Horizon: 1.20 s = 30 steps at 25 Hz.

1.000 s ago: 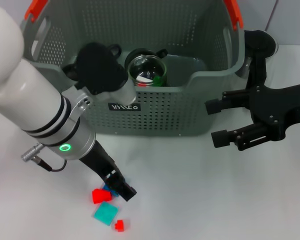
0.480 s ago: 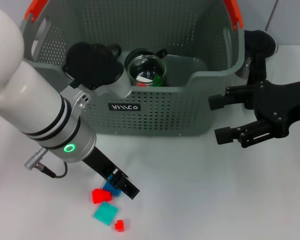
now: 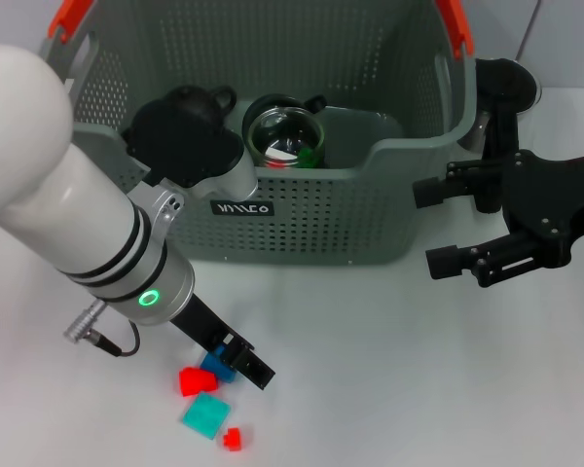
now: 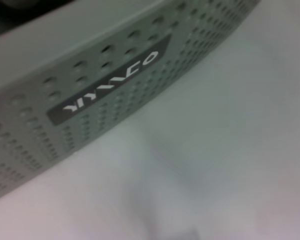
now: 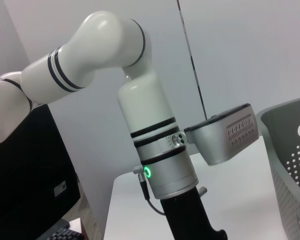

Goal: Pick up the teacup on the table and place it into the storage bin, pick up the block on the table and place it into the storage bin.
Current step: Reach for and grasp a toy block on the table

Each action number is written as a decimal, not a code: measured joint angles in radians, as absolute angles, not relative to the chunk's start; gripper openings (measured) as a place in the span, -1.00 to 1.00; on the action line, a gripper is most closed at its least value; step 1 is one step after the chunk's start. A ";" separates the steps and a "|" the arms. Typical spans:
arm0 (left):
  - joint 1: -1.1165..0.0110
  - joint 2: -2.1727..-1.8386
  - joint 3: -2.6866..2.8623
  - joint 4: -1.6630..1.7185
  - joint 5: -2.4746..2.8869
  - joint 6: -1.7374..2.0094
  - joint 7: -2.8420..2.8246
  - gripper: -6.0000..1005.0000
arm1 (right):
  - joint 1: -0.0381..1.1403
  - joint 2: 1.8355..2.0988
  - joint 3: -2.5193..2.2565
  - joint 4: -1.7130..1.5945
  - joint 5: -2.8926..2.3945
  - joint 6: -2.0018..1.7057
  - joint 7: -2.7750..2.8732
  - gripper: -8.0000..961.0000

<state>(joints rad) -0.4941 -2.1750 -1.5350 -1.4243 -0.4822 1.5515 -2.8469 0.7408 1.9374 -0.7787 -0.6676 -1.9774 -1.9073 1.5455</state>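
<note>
The left arm, white with black bands and a green ring light at the wrist, reaches down toward the table's near left part, its left gripper [image 3: 243,364] low over the surface; whether its fingers are open cannot be made out. The black right arm stretches in from the right edge, its right gripper [image 3: 436,228] spread wide, held above the table.

Even, bright, soft-shadowed light; left wrist view blurred, glare on the teacup [image 3: 286,140].

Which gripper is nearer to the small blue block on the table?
Left. The left gripper is right at the blue block; the right gripper hangs far off, beside the grey-green perforated bin.
</note>
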 joint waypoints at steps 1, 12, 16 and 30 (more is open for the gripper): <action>-0.493 -2.175 -1.529 -1.424 -0.477 1.546 -2.855 0.91 | 0.741 1.937 -0.779 -0.671 -1.978 -1.910 1.545 0.96; -0.496 -2.175 -1.449 -1.422 -0.390 1.511 -2.966 0.91 | 0.738 1.937 -0.780 -0.689 -1.980 -1.931 1.522 0.96; -0.493 -2.178 -1.445 -1.422 -0.385 1.506 -2.977 0.91 | 0.738 1.937 -0.779 -0.693 -1.982 -1.943 1.516 0.96; -0.494 -2.178 -1.445 -1.378 -0.388 1.457 -2.979 0.91 | 0.736 1.934 -0.778 -0.700 -1.982 -1.951 1.505 0.96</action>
